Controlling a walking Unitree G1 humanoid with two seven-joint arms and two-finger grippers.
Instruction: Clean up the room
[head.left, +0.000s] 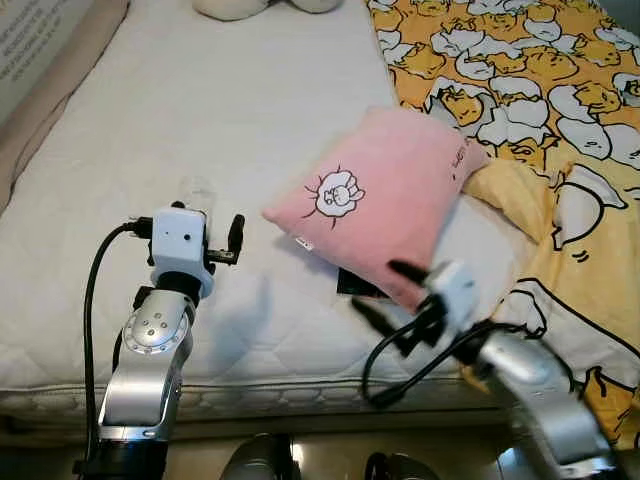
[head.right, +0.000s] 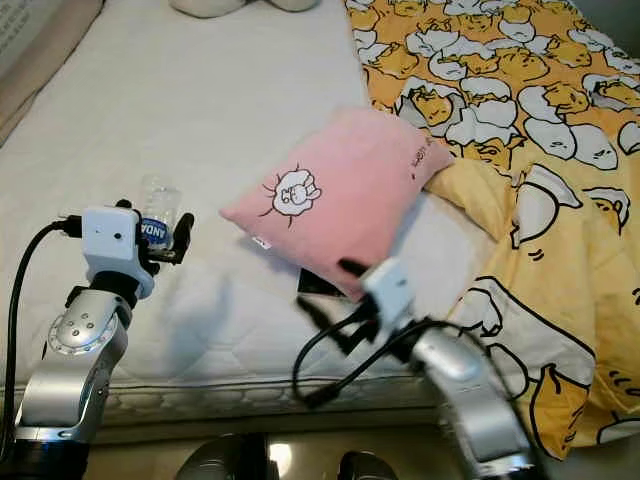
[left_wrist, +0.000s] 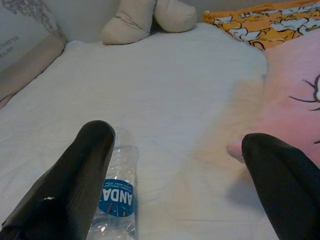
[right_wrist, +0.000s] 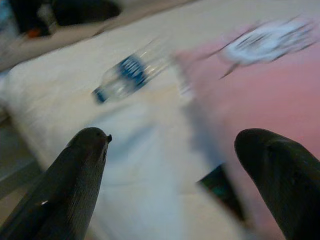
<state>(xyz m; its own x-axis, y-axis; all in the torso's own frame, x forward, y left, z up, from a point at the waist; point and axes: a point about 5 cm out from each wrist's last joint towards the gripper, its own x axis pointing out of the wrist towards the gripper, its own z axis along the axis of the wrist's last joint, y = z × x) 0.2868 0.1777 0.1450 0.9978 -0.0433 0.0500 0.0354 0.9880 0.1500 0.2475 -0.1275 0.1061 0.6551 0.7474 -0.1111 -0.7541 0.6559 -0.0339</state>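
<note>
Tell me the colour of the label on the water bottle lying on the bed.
Blue with white lettering, on the clear water bottle; the left wrist view shows it best.

Clear plastic bottle (left_wrist: 116, 200); plush pink pillow (head.left: 375, 195); quilted matt mattress (head.left: 200, 120).

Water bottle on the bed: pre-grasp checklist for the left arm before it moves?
1. Water bottle located, lying on the white mattress: ok.
2. Left pincer open: ok.
3. Bottle centred between its fingers: not ok, it sits by one finger.
4. Pink pillow apart from the bottle: ok.
5. Right pincer out of the way, low by the pillow's near corner: ok.
6. Bottle cap on: cannot tell.
</note>
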